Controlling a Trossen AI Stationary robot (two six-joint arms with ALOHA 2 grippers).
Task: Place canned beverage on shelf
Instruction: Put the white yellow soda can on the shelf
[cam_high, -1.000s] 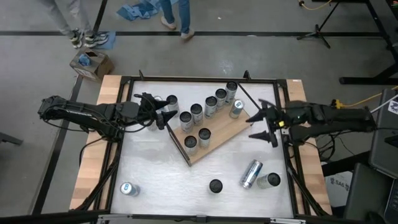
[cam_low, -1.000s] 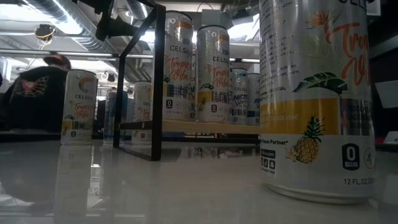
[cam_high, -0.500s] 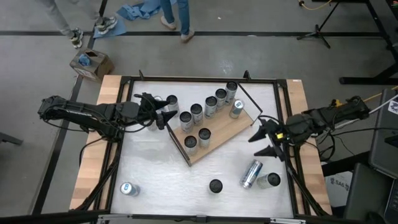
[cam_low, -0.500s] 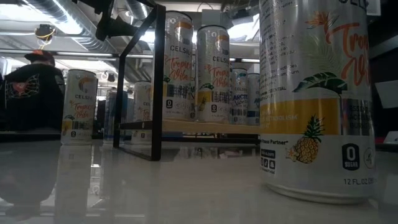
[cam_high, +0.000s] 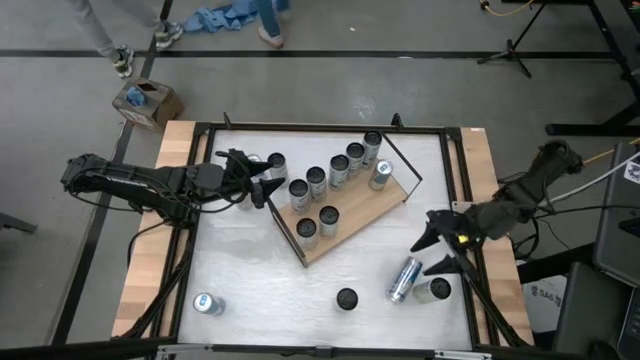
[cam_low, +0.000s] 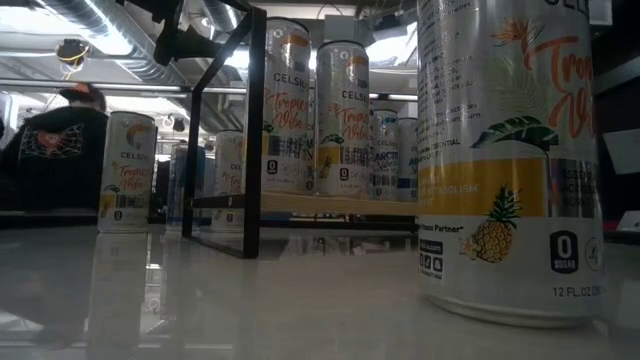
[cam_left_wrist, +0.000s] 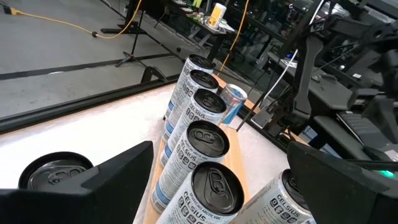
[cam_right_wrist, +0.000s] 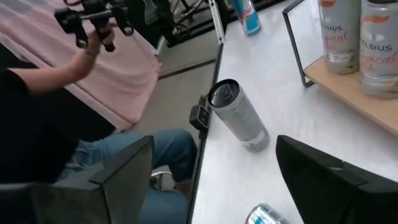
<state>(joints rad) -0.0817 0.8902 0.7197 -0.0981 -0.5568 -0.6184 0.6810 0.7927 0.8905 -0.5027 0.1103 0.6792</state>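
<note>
Canned beverage lying on its side (cam_high: 404, 279) is found on the white table (cam_high: 250, 290), near its right edge, well apart from the shelf (cam_high: 345, 215) where eight cans stand. The right gripper (cam_high: 437, 250) is held well above it, fingers apart and empty. The left gripper (cam_high: 262, 186), also spread and empty, waits beside the shelf's end. The can is judged rigid but dentable, smooth and prone to rolling; it is best taken across its mid-body.
</note>
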